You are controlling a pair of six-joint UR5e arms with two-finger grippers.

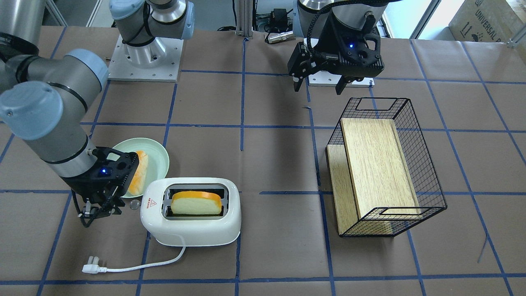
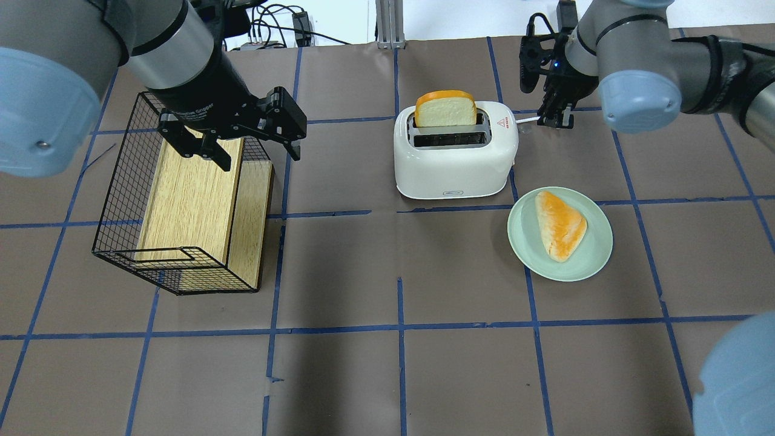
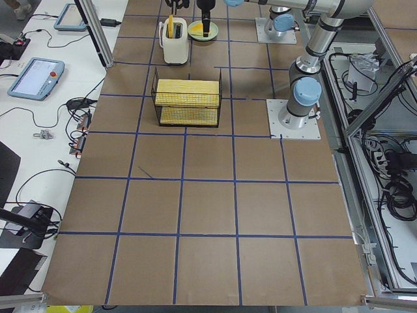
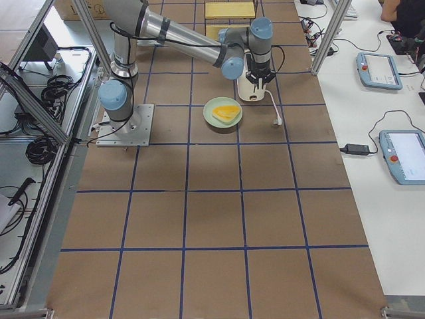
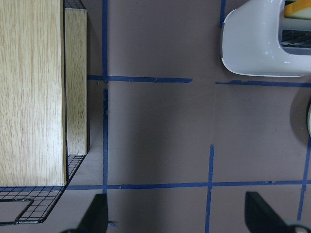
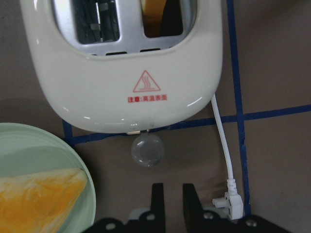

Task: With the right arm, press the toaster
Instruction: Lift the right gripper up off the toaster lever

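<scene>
Right fingers (image 6: 160, 199), black and nearly pressed together on nothing, hang over the counter (image 6: 272, 58). They are just short of the clear lever knob (image 6: 147, 150) and not touching it. Beyond the knob stands the toaster (image 6: 87, 97), with one bread slice (image 2: 445, 110) upright in a slot. Its plug (image 6: 228, 204) lies just beside these fingers. On their other side is a green plate (image 6: 29, 150) holding a bread piece (image 6: 39, 199). Left fingers (image 5: 97, 216), spread wide and holding nothing, hover well apart from the toaster, beside a wire basket (image 2: 121, 200).
</scene>
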